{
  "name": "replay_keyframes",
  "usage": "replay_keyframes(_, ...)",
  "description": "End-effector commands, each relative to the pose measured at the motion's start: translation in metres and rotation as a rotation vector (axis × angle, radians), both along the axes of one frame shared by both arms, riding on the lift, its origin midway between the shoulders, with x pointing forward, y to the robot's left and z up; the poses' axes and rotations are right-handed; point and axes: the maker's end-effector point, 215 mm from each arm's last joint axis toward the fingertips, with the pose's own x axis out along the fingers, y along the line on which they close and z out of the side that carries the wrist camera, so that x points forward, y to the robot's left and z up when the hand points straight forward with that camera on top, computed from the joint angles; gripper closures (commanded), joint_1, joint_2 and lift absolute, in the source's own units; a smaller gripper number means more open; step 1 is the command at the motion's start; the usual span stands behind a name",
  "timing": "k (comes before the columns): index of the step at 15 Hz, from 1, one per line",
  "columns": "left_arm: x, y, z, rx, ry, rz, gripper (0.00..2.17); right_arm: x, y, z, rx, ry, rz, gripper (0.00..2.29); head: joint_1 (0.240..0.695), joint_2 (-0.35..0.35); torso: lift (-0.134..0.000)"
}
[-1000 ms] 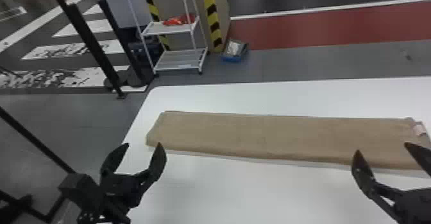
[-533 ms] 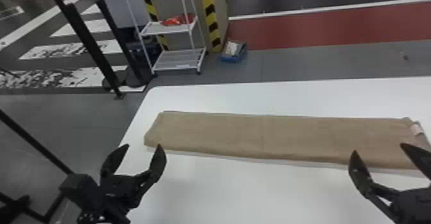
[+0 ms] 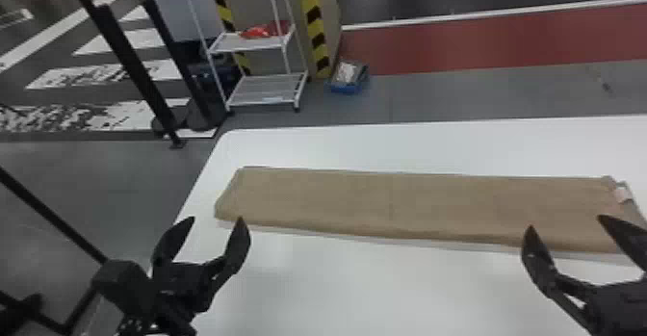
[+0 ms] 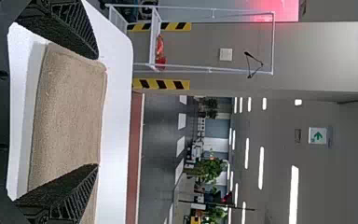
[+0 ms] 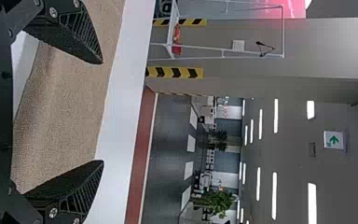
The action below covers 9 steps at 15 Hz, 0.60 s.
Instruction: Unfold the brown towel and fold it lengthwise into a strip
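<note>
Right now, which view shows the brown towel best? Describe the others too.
The head view: the brown towel shows as a long strip, nearly whole, the right gripper partly in front. The left wrist view shows its left end; the right wrist view, a stretch between open fingers.

Left gripper [image 3: 216,219], right gripper [image 3: 566,222] — both open

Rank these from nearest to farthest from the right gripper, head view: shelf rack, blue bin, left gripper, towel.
From the right gripper:
1. Brown towel, just beyond it on the table.
2. Left gripper, across to the left.
3. Blue bin, floor past the table.
4. White shelf rack, left of the bin.
</note>
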Motion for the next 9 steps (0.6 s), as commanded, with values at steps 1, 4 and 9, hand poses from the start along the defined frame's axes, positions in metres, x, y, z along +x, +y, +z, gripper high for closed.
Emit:
replay_keyframes(1,0.0002,-0.0001,-0.0002,0.001,0.001,-0.001,0.06,-0.0004,0.0004,0.0003,0.002,-0.001,-0.001,0.13,0.695,0.275,-0.125)
replay_keyframes(4,0.0009,-0.0027,0.0001,0.002,0.0,-0.006,0.06,-0.0003,0.0013,0.0021,0.003,-0.006,0.001,0.13,0.695,0.275,-0.125)
replay_keyframes(9,0.0011,-0.0034,0.0008,0.007,0.002,-0.007,0.06,-0.0006,0.0013,0.0031,0.003,-0.008,0.001,0.13,0.695,0.273,-0.125)
